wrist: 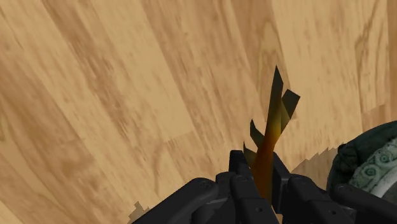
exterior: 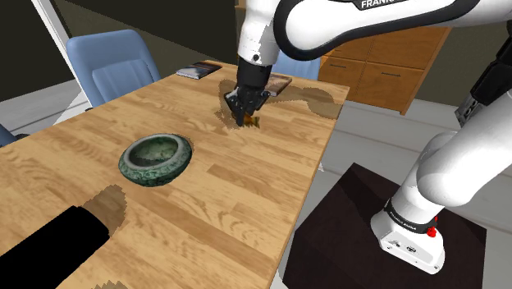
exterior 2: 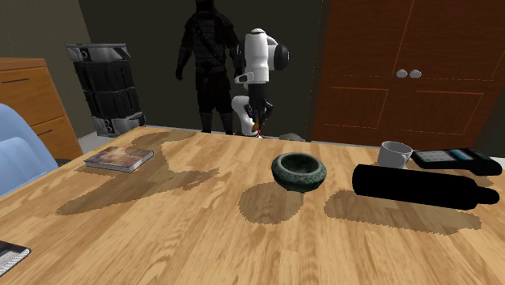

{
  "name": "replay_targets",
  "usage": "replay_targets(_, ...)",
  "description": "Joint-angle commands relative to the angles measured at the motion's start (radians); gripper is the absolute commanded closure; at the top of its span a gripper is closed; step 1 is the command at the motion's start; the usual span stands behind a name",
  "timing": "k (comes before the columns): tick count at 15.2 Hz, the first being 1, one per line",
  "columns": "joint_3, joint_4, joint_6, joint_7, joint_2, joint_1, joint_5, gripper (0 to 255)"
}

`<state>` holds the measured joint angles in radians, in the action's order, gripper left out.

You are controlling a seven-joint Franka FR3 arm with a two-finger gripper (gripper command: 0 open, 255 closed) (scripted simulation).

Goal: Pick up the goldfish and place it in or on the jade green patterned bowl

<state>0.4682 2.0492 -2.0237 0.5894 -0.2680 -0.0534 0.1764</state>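
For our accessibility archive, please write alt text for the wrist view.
The black gripper clasps a slim orange-brown goldfish between its jaws, with the wooden table behind it. The rim of a green patterned bowl shows beside the gripper.

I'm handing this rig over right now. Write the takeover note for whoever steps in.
Gripper: shut on the goldfish, clasped between the fingers.
Goldfish: low over the wooden table; I cannot tell whether it has cleared the surface.
Green patterned bowl: upright, empty, apart from the gripper toward the shoulder view's left.
Done: grasp. Left: carry to the bowl, release.
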Motion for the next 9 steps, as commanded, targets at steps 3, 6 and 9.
replay_targets(3,-0.004,-0.056,0.053,0.003,0.004,0.003,-0.006,255)
replay_targets(6,-0.006,-0.099,0.093,0.007,0.006,0.005,-0.009,255)
replay_targets(9,0.031,-0.176,0.092,0.058,0.087,0.005,-0.050,255)
